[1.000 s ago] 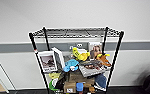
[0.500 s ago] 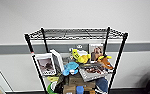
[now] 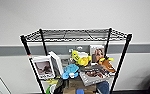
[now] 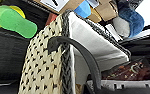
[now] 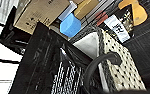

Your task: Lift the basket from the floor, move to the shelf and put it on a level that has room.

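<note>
The basket [image 4: 48, 65] hangs close against the crowded shelf [image 3: 76, 35]; whether either pincer clenches its handle I cannot tell; raised carelessly, its rim could catch the boxes.

text: none legible | cardboard box [image 4: 58, 3] label: marks unreadable

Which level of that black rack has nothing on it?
The top level of the shelf: its wire mesh is bare, while the tier below is crowded with a framed picture, yellow toy and books.
</note>
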{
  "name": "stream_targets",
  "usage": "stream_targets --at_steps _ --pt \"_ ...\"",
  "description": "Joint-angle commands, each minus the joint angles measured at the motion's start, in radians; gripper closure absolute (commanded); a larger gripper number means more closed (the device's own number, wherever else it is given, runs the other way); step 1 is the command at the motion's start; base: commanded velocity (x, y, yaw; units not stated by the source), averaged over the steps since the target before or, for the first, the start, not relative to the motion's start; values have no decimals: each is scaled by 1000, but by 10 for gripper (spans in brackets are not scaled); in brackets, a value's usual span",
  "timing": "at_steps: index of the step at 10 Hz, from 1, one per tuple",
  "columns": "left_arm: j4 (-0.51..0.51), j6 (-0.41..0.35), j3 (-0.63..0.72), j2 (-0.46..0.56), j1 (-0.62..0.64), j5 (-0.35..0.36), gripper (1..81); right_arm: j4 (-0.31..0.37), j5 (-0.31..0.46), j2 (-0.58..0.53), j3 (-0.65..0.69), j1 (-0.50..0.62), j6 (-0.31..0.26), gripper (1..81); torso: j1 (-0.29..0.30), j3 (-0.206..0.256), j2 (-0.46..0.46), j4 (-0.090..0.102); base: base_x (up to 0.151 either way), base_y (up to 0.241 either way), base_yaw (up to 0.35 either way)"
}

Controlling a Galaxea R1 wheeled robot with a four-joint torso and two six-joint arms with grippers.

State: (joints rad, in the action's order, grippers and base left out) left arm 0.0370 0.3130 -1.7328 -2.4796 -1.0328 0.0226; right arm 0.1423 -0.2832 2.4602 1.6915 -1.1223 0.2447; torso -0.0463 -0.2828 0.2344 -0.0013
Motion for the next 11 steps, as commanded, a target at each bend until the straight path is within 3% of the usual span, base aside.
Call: stream_targets --at_steps 1,5,11 --pt "15 9 67 7 110 2 811 -36 -8 -4 -81 111 2 811 0 0 0 0 92 0 0" --pt "15 8 71 7 110 2 811 -36 -8 -4 -87 111 2 811 0 0 0 0 84 0 0" --pt "14 5 76 14 81 8 811 -52 -10 -11 -96 68 -1 811 0 0 0 0 0 0 0"
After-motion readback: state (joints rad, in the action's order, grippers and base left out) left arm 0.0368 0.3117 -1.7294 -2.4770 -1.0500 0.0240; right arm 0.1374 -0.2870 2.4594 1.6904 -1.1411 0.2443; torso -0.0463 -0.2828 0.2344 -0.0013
